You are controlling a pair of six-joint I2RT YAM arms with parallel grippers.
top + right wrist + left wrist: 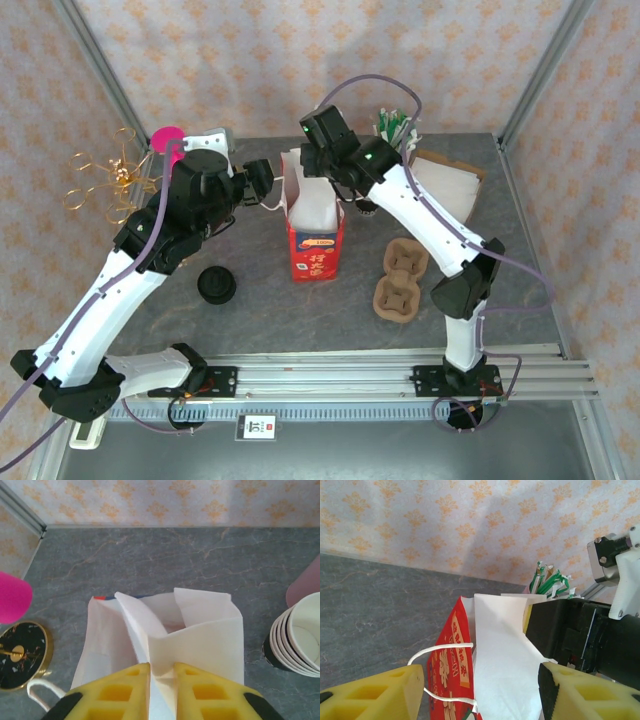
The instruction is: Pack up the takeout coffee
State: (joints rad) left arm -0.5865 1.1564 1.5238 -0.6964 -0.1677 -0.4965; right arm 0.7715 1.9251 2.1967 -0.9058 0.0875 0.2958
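Observation:
A red and white paper bag (pixel 315 245) stands upright in the middle of the table, its mouth open. My right gripper (pixel 332 190) reaches down over the bag's far rim. In the right wrist view the right gripper (pixel 161 680) is shut, pinching a fold of the bag's white wall (pixel 210 640). My left gripper (pixel 268 188) hovers at the bag's left side. In the left wrist view it (pixel 480 692) stands open, the bag's red side (pixel 451 670) and white string handle (pixel 440 650) between its yellow fingers. A stack of takeout coffee cups (pixel 299 637) stands right of the bag.
A brown cardboard cup carrier (pixel 400 280) lies right of the bag. A black lid (pixel 216 285) sits front left. Green-striped sticks (pixel 395 124) and flat paper bags (pixel 448 182) lie at the back right. A pink disc (pixel 167 137) and gold wire ornament (pixel 105 180) stand back left.

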